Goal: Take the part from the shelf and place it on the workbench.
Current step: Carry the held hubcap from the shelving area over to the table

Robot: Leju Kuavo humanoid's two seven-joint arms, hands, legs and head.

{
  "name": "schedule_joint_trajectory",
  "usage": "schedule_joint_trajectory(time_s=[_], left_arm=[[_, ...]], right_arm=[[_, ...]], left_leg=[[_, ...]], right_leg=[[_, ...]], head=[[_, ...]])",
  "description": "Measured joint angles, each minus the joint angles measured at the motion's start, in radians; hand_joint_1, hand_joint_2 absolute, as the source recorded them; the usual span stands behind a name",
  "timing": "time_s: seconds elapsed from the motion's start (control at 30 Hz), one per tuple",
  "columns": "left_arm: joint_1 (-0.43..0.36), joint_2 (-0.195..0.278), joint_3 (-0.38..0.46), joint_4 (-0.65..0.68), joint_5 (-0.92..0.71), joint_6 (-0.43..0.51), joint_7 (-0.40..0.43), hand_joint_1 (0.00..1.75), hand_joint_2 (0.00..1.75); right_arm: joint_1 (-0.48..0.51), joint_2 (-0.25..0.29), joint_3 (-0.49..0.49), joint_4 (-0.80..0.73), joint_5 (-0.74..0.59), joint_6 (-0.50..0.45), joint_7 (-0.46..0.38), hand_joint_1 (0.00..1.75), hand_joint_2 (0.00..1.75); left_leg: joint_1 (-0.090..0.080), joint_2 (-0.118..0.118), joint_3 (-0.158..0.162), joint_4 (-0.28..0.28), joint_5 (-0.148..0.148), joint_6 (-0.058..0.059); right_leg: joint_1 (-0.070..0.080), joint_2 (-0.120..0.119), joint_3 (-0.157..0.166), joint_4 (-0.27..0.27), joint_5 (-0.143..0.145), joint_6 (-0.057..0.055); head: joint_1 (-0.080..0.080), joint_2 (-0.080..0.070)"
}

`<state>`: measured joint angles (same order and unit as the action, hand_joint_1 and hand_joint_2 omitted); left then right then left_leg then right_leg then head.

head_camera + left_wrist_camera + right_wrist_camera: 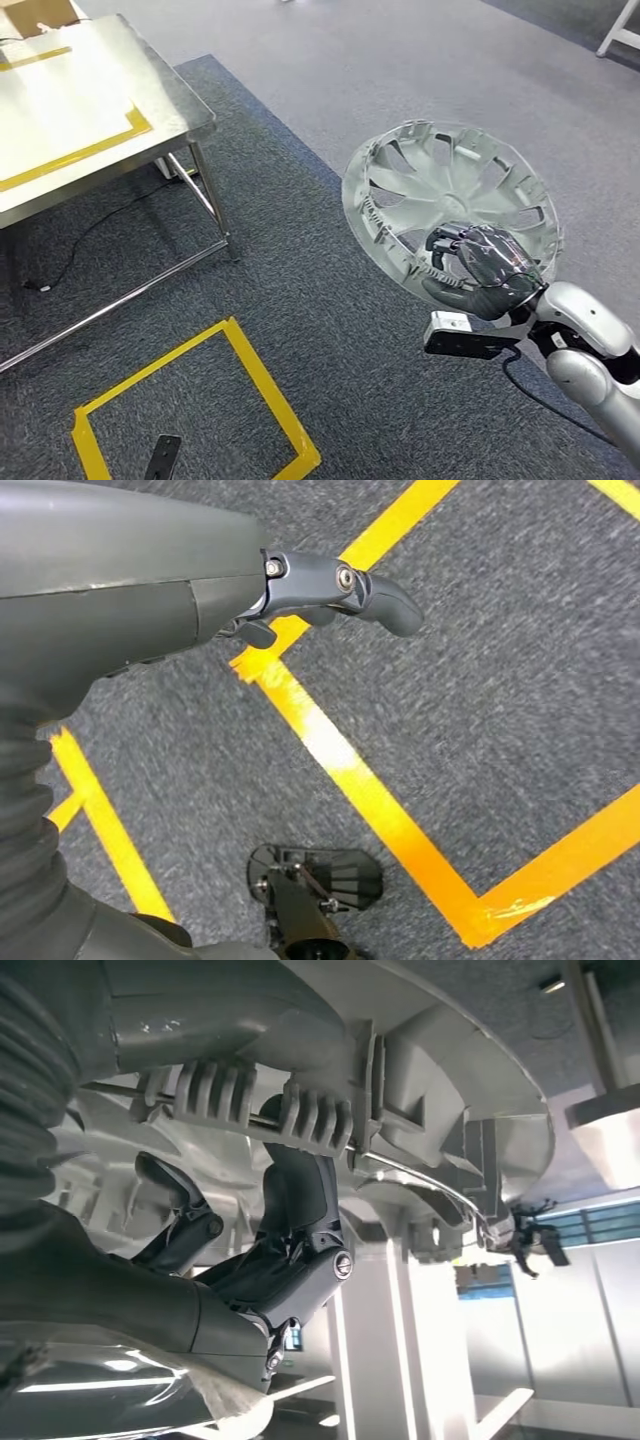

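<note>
The part is a round silver wheel cover (pixel 453 205) with curved spokes. It hangs above the grey carpet at the right of the head view, tilted toward me. My right hand (pixel 483 268) grips its near rim, dark fingers hooked through the spokes. From the right wrist, those fingers (pixel 302 1210) curl around the cover's ribbed inner edge (pixel 302 1110). The steel workbench (pixel 83 110), marked with yellow tape, stands at the upper left, well apart from the cover. My left hand (pixel 302 590) hangs over the floor, fingers stretched out, holding nothing.
A square of yellow tape (pixel 196 400) is marked on the dark carpet at my feet, between me and the workbench. A black cable (pixel 98 225) trails under the bench. White frame legs (pixel 619 35) stand at the far right. A cardboard box (pixel 38 15) sits on the far end of the bench.
</note>
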<state>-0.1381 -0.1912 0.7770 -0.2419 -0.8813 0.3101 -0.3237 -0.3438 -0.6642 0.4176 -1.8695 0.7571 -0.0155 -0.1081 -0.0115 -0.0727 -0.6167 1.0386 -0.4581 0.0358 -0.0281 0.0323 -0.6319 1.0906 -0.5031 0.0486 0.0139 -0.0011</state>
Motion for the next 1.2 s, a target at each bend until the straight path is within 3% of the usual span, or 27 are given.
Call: schedule_joint_trajectory(time_s=[0.03,0.1,0.13,0.2,0.27,0.3,0.33,0.37,0.43,0.47,0.53,0.6,0.63,0.7,0.77,0.8,0.83,0.87,0.9,0.97,1.03,1.13,1.2], left_arm=[[0.001,0.000,-0.002,0.000,-0.001,-0.003,0.000,0.00,1.75],[0.004,0.002,-0.004,0.000,-0.002,-0.005,0.001,0.00,1.75],[0.004,0.002,-0.005,0.000,-0.003,-0.005,0.001,0.00,1.75],[0.002,0.003,-0.007,0.000,-0.005,-0.006,0.001,0.00,1.75],[0.001,0.003,-0.010,0.000,-0.007,-0.007,0.001,0.00,1.75],[0.002,0.003,-0.011,0.000,-0.008,-0.008,0.002,0.00,1.75],[0.003,0.003,-0.012,0.000,-0.009,-0.009,0.002,0.00,1.75],[0.004,0.003,-0.013,0.000,-0.010,-0.010,0.002,0.00,1.75],[0.005,0.004,-0.015,0.000,-0.012,-0.010,0.002,0.00,1.75],[0.004,0.004,-0.016,0.000,-0.012,-0.010,0.002,0.00,1.75],[0.002,0.005,-0.017,0.000,-0.014,-0.011,0.002,0.00,1.75],[0.004,0.005,-0.017,0.000,-0.015,-0.011,0.003,0.00,1.75],[0.005,0.005,-0.018,0.000,-0.015,-0.011,0.003,0.00,1.75],[0.003,0.005,-0.020,0.000,-0.016,-0.012,0.004,0.00,1.75],[0.001,0.003,-0.021,0.000,-0.017,-0.014,0.004,0.00,1.75],[0.001,0.002,-0.022,0.000,-0.017,-0.015,0.004,0.00,1.75],[0.002,0.002,-0.022,0.000,-0.017,-0.016,0.004,0.00,1.75],[0.002,0.002,-0.023,0.000,-0.017,-0.016,0.004,0.00,1.75],[0.002,0.002,-0.023,0.000,-0.017,-0.016,0.004,0.00,1.75],[0.001,0.002,-0.024,0.000,-0.018,-0.017,0.004,0.00,1.75],[0.000,0.002,-0.024,0.000,-0.019,-0.019,0.004,0.00,1.75],[0.006,0.005,-0.024,0.000,-0.019,-0.021,0.004,0.00,1.75],[0.008,0.006,-0.024,0.000,-0.021,-0.023,0.004,0.00,1.75]], right_arm=[[-0.004,-0.001,0.002,0.000,0.000,0.002,0.000,1.75,1.75],[-0.011,-0.001,0.005,0.000,0.000,0.005,0.000,1.75,1.75],[-0.014,-0.001,0.007,0.000,0.000,0.006,0.000,1.75,1.75],[-0.018,-0.001,0.010,0.000,-0.001,0.009,0.000,1.75,1.75],[-0.019,-0.002,0.013,0.000,-0.001,0.012,0.000,1.75,1.75],[-0.020,-0.002,0.014,0.000,-0.001,0.014,0.000,1.75,1.75],[-0.021,-0.002,0.014,0.000,-0.001,0.015,0.000,1.75,1.75],[-0.021,-0.002,0.015,0.000,-0.001,0.016,0.000,1.75,1.75],[-0.023,-0.002,0.015,0.000,-0.002,0.016,0.000,1.75,1.75],[-0.023,-0.003,0.015,0.000,-0.003,0.016,0.000,1.75,1.75],[-0.024,-0.006,0.016,0.000,-0.003,0.016,0.000,1.75,1.75],[-0.027,-0.007,0.016,0.000,-0.003,0.017,0.000,1.75,1.75],[-0.029,-0.007,0.017,0.000,-0.004,0.018,0.000,1.75,1.75],[-0.033,-0.009,0.018,0.000,-0.005,0.020,0.000,1.75,1.75],[-0.035,-0.010,0.020,0.001,-0.006,0.021,0.000,1.75,1.75],[-0.035,-0.010,0.021,0.001,-0.006,0.022,0.000,1.75,1.75],[-0.035,-0.010,0.022,0.002,-0.006,0.022,0.000,1.75,1.75],[-0.036,-0.010,0.022,0.002,-0.006,0.023,0.000,1.75,1.75],[-0.037,-0.010,0.023,0.003,-0.006,0.023,0.000,1.75,1.75],[-0.039,-0.010,0.023,0.004,-0.007,0.024,0.000,1.75,1.75],[-0.039,-0.012,0.023,0.005,-0.006,0.024,-0.001,1.75,1.75],[-0.040,-0.013,0.023,0.005,-0.006,0.024,0.000,1.75,1.75],[-0.039,-0.014,0.023,0.005,-0.007,0.024,0.000,1.75,1.75]], left_leg=[[0.001,-0.011,-0.004,0.004,0.000,-0.005],[0.001,-0.016,-0.008,0.006,-0.001,-0.014],[0.000,-0.005,-0.013,0.018,-0.011,-0.019],[0.001,0.032,-0.049,0.099,-0.058,-0.031],[0.005,0.055,-0.109,0.227,-0.111,-0.038],[0.007,0.059,-0.130,0.269,-0.120,-0.039],[0.008,0.060,-0.136,0.279,-0.110,-0.040],[0.009,0.063,-0.122,0.248,-0.082,-0.038],[0.005,0.083,-0.060,0.118,-0.014,-0.030],[0.001,0.096,-0.032,0.059,0.006,-0.025],[-0.008,0.109,-0.011,0.009,0.007,-0.016],[-0.006,0.097,-0.009,-0.004,0.008,-0.008],[-0.004,0.090,-0.006,-0.009,0.010,-0.003],[0.002,0.076,0.001,-0.018,0.015,0.007],[0.001,0.061,0.001,-0.018,0.015,0.010],[0.000,0.053,0.001,-0.018,0.014,0.010],[0.000,0.044,0.001,-0.017,0.014,0.011],[0.000,0.035,0.001,-0.017,0.014,0.011],[0.001,0.025,0.002,-0.014,0.013,0.010],[0.002,0.007,-0.002,-0.005,0.008,0.004],[0.002,-0.009,-0.011,0.004,0.005,-0.005],[0.003,-0.024,-0.018,0.008,0.006,-0.018],[0.001,0.004,-0.037,0.052,-0.023,-0.029]], right_leg=[[0.000,0.009,0.025,-0.050,0.015,-0.002],[-0.001,-0.003,0.026,-0.053,0.017,-0.010],[-0.002,-0.011,0.029,-0.056,0.017,-0.015],[-0.002,-0.029,0.034,-0.059,0.016,-0.026],[0.000,-0.046,0.037,-0.059,0.013,-0.031],[0.000,-0.054,0.039,-0.059,0.011,-0.032],[0.001,-0.062,0.041,-0.059,0.009,-0.033],[0.001,-0.069,0.045,-0.059,0.007,-0.033],[0.002,-0.084,0.054,-0.060,0.002,-0.031],[0.004,-0.090,0.057,-0.060,-0.001,-0.028],[0.008,-0.103,0.058,-0.061,-0.004,-0.020],[0.008,-0.115,0.058,-0.064,-0.007,-0.010],[0.007,-0.108,0.056,-0.059,-0.015,-0.006],[0.004,-0.073,0.026,0.002,-0.053,-0.001],[0.005,-0.043,-0.041,0.135,-0.109,0.001],[0.005,-0.039,-0.074,0.191,-0.123,0.003],[0.005,-0.036,-0.095,0.220,-0.120,0.004],[0.005,-0.036,-0.095,0.206,-0.096,0.005],[0.003,-0.034,-0.077,0.154,-0.056,0.005],[-0.001,-0.010,-0.015,0.021,0.005,0.006],[-0.003,0.012,0.021,-0.044,0.015,0.002],[-0.002,0.000,0.027,-0.049,0.012,-0.012],[-0.006,-0.018,0.033,-0.053,0.012,-0.023]], head=[[0.000,0.000],[-0.001,0.000],[-0.003,0.000],[-0.007,0.000],[-0.008,0.000],[-0.008,0.000],[-0.009,0.000],[-0.009,0.000],[-0.008,0.000],[-0.008,0.000],[-0.007,0.000],[-0.007,0.000],[-0.007,0.000],[-0.002,0.000],[0.002,0.000],[0.002,0.000],[0.002,0.000],[0.002,0.000],[0.002,0.000],[0.002,0.000],[0.002,0.000],[0.002,0.000],[-0.005,0.000]])
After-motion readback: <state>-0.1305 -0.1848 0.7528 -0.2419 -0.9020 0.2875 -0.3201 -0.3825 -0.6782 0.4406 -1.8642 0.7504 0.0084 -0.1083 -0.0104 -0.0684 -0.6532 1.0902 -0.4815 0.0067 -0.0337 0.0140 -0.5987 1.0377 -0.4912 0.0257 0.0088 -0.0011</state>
